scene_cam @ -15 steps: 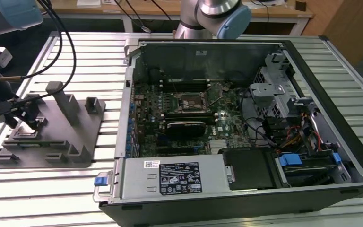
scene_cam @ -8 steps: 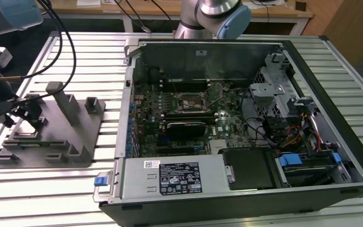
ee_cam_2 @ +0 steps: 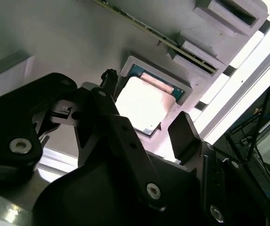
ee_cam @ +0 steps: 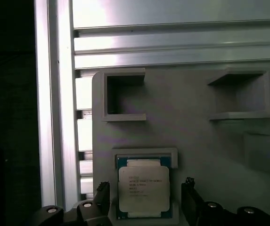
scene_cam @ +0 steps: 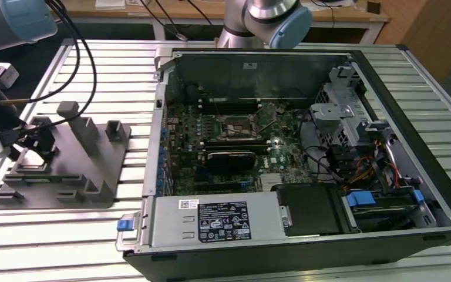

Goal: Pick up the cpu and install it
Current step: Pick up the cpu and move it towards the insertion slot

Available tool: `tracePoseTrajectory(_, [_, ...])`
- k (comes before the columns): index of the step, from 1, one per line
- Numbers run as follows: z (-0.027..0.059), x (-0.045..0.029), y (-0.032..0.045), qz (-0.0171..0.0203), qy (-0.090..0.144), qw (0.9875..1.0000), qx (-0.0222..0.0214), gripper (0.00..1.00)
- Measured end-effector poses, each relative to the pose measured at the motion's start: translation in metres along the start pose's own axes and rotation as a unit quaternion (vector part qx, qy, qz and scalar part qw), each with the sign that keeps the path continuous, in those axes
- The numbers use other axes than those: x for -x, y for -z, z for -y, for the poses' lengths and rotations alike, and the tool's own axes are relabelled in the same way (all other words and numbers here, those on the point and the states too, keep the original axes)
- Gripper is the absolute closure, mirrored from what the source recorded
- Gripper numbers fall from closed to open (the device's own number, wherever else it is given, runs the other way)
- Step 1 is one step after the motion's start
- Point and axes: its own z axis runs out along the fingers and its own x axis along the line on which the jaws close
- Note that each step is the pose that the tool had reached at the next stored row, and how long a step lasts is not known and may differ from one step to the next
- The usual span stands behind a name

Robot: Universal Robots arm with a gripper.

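hand (ee_cam: pixel 145 200): open, straddling the cpu (ee_cam: pixel 143 188)
cpu: flat in the fixture (ee_cam: pixel 196 132) recess
fixture: on the bench (scene_cam: pixel 53 235), beside the case (scene_cam: pixel 288 258)

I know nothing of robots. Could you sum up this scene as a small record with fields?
cpu: lies flat in a pocket of the grey fixture
gripper: open, one finger on each side of the cpu, apart from it
computer: case open, at the exterior view's right of the fixture
work: cpu not yet picked up
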Motion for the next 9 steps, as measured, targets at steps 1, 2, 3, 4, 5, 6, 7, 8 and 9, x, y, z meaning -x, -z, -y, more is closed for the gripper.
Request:
tracePoseTrajectory(1, [-0.0001,0.0001,-0.0012,0.0000,0.000,1.0000,0.0000,0.29])
tracePoseTrajectory(2, [-0.0003,0.0002,-0.0020,0.0000,0.000,1.0000,0.0000,0.29])
tracePoseTrajectory(3, [-0.0008,0.0001,-0.0025,-0.0001,0.000,1.0000,-0.0001,0.29])
tracePoseTrajectory(4, [-0.0014,0.0001,-0.0030,0.0000,0.000,1.0000,0.0000,0.29])
tracePoseTrajectory(5, [-0.0020,0.0001,-0.0035,0.0000,0.000,1.0000,0.0000,0.29])
tracePoseTrajectory(6, [-0.0026,0.0001,-0.0039,0.0000,0.000,1.0000,0.0000,0.29])
tracePoseTrajectory(7, [-0.0030,0.0002,-0.0043,0.0001,0.000,1.0000,0.0000,0.29])
tracePoseTrajectory(8, [-0.0033,0.0002,-0.0047,0.0000,0.000,1.0000,0.0000,0.29])
tracePoseTrajectory(9, [-0.0036,0.0002,-0.0052,0.0000,0.000,1.0000,0.0000,0.29])
